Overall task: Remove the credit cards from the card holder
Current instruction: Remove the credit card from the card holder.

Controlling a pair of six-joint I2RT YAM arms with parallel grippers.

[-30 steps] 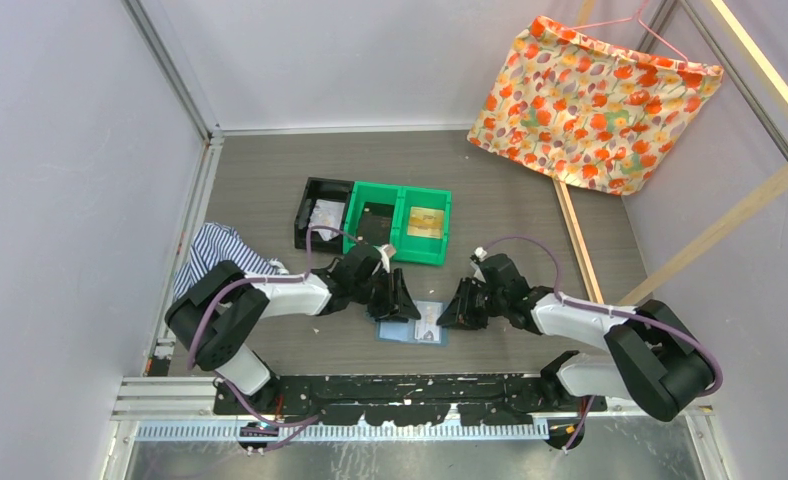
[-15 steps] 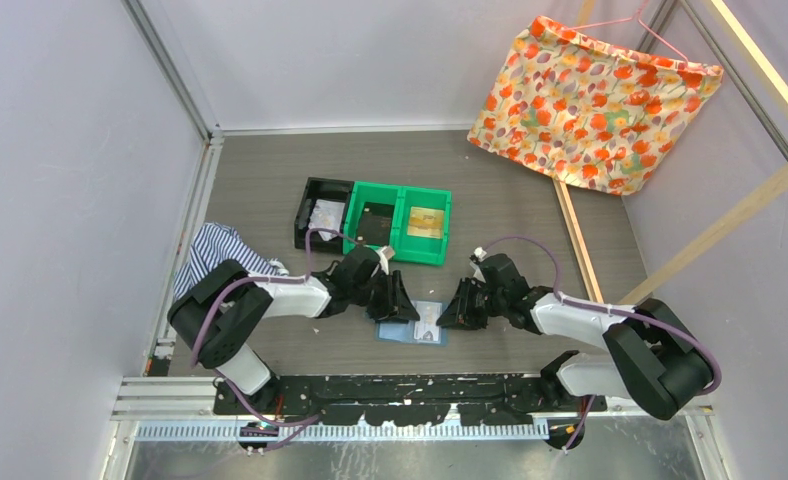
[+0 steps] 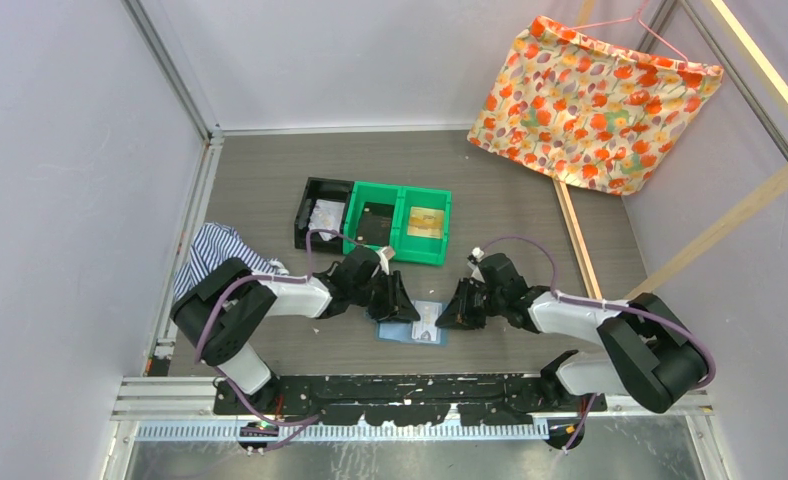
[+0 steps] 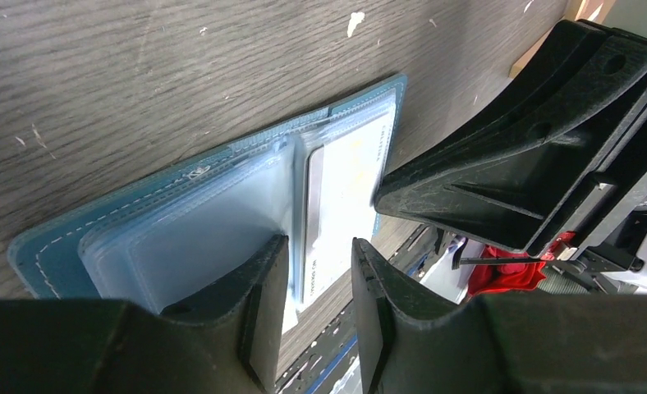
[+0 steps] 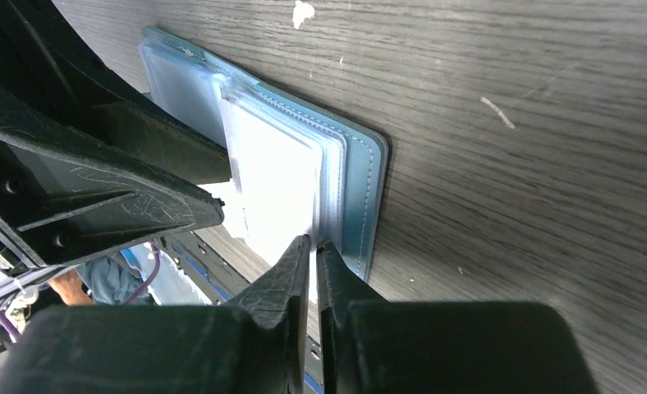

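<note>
The whitish card [image 5: 275, 172] has its near edge hidden behind the right pincer [image 5: 314, 245], any grip unclear.

Teal card holder [image 3: 411, 330], paler blue inside, whitish card [image 4: 345, 189] showing. Then green bins [image 3: 400, 187], one black bin [image 3: 305, 215]. Orange-flowered cloth [image 3: 590, 100] at the far right corner of the grey tabletop [image 3: 270, 170]; blue-striped cloth [image 3: 215, 255] at its left edge.

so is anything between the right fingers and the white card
Only the holder's clear plastic pocket. The right fingers are already at the white card, at its edge on the outer side of the holder. The left fingers stand at the middle of the holder, either side of the card's inner edge.
</note>
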